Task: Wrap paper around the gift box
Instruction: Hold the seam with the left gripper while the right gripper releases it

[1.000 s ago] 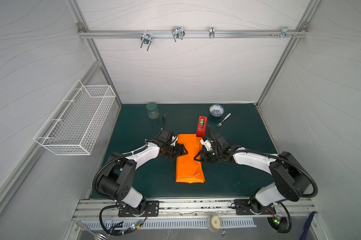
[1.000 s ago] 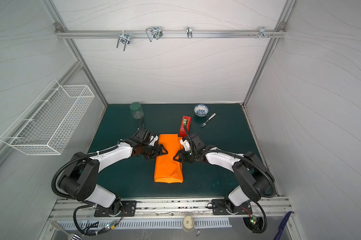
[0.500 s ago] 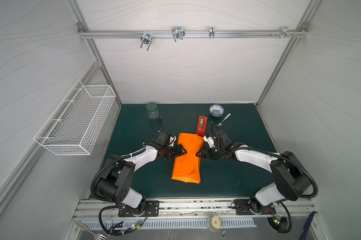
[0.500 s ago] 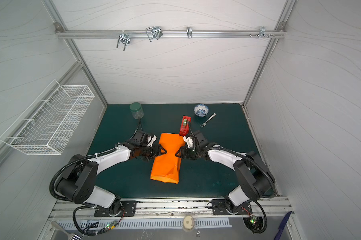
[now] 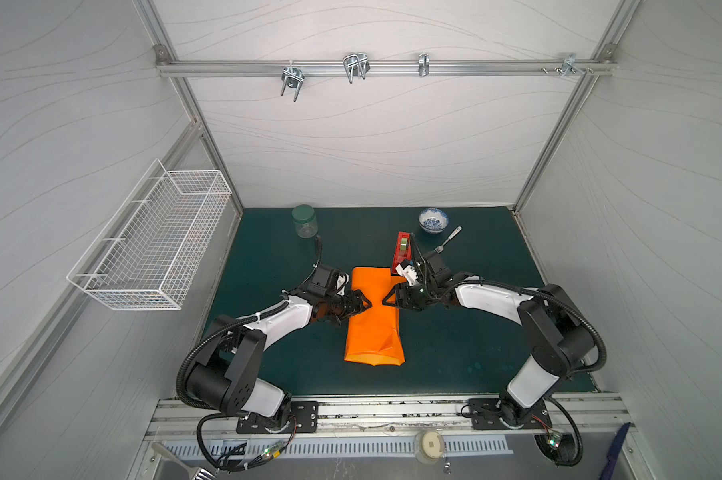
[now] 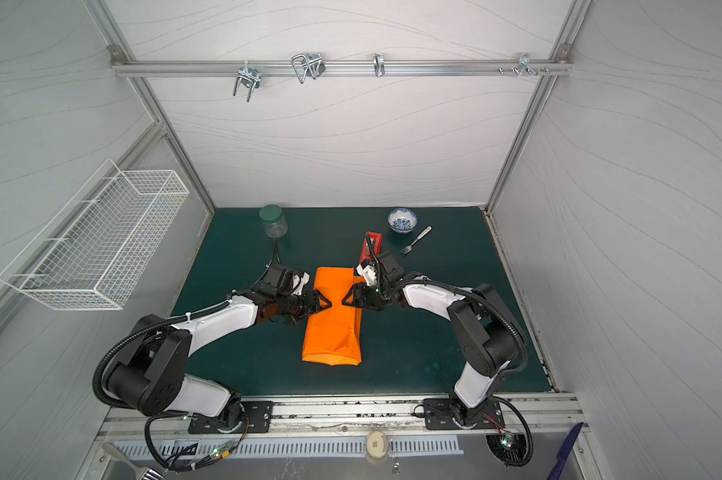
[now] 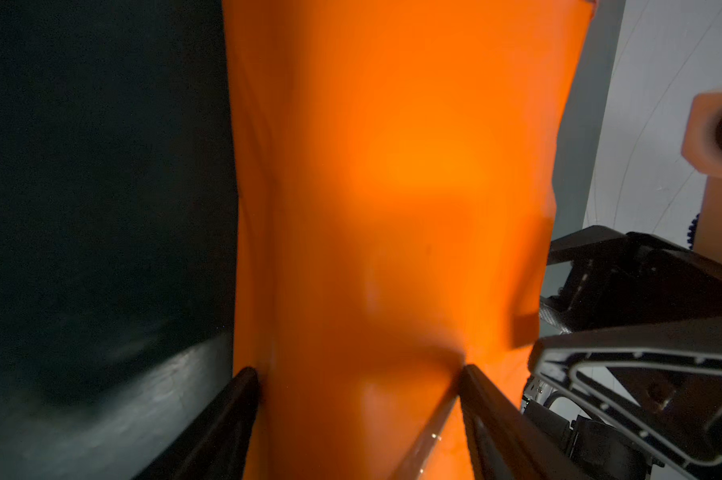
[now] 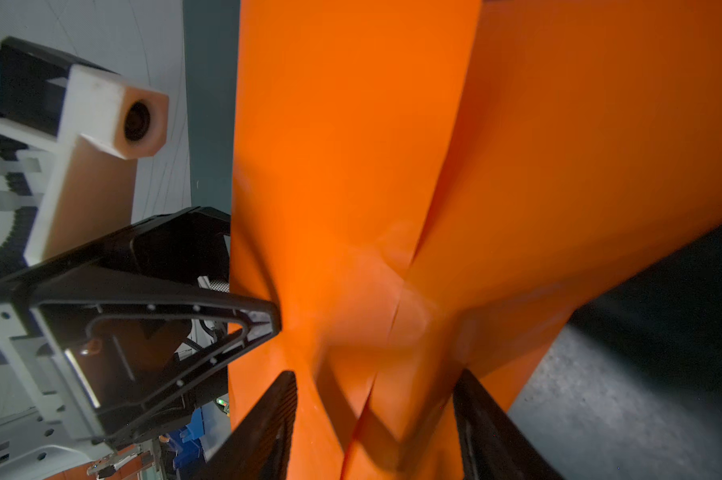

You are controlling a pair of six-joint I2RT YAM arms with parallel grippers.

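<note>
The paper [image 5: 374, 324] is folded into a long, closed orange packet. In both top views its long axis runs from the back wall toward the arm bases, square across the line joining the two sets of jaws. The near end is broader and has a slanting crease. The gift box shows in no view, so only the packet's bulk hints at anything inside. The top views do not show whether the packet rests on the green mat [image 5: 268, 257] or hangs just above it.

The left gripper [image 5: 367, 304] and the right gripper [image 5: 386, 302] face each other, tips a little apart, over the packet, a little to the far side of its middle. In the left wrist view the paper [image 7: 392, 208] fills the whole gap between that gripper's fingers [image 7: 243, 415]. Both fingers press into it, a wide clamp on the paper. In the right wrist view the fingers [image 8: 268, 415] likewise bear on both sides of creased, overlapping folds, so these jaws grip the paper too. Both wrist pictures are soft only in places.

A red tape dispenser [image 5: 401, 247] stands just behind the right jaws on the far side, its near end hidden by that wrist. Beyond it lie a fork [image 5: 448, 240] and a blue-patterned bowl [image 5: 433, 219]. A green-lidded jar [image 5: 304, 222] stands well beyond the left jaws. A wire basket [image 5: 156, 241] hangs on the side wall.
</note>
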